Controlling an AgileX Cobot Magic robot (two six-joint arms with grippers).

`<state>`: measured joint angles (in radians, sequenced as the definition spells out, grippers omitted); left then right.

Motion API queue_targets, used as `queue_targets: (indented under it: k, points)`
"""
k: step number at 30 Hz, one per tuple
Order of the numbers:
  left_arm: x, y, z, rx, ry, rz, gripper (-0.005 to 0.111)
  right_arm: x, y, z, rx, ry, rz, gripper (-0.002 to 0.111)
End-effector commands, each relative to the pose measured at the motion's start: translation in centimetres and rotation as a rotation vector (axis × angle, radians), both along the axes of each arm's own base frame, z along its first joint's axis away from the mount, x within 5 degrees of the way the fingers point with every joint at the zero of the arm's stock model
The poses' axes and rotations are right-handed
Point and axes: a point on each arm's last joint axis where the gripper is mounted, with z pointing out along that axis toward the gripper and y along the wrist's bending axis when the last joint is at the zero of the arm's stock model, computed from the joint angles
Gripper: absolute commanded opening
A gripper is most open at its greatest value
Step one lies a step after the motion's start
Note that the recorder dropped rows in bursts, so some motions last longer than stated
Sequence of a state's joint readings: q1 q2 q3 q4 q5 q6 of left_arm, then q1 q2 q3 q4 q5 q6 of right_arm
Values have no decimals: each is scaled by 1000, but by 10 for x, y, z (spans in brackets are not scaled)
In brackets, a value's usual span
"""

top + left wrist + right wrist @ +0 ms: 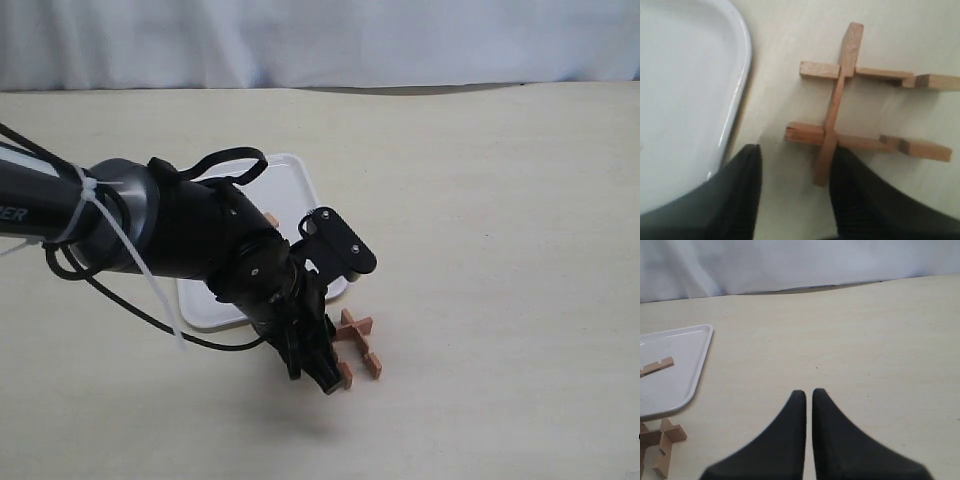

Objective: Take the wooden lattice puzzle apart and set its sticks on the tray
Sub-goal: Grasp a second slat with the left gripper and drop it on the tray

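The wooden lattice puzzle lies on the table just off the tray's near corner. Here it shows as one crossing stick over two parallel notched sticks. My left gripper hangs low over it, open. The crossing stick's end sits between its fingers, close against one of them. One loose stick lies on the white tray, also seen as the stick on the tray. My right gripper is shut on nothing, off to the side above bare table.
The left arm and its cables cover most of the tray. A pale cloth backdrop runs along the table's far edge. The puzzle lies well away from the right gripper.
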<state>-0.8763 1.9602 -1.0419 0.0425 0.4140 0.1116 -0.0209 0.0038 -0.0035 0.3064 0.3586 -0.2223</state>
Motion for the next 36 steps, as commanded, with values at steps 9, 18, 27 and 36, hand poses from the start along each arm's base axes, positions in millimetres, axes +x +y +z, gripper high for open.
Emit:
queue_targets:
  k: [9,18,27,36]
  points:
    - [0,-6,2,-27,-30,-60,0,1,-1,-1,0,-1,-8,5]
    - [-3,-6,40,-125,-66,-22,0,1,-1,-1,0,-1,-8,5]
    - [33,36,88,-253,-163,216,0,1,-1,-1,0,-1,-8,5]
    - [84,127,34,-205,-76,641,0,1,-1,-1,0,-1,-8,5]
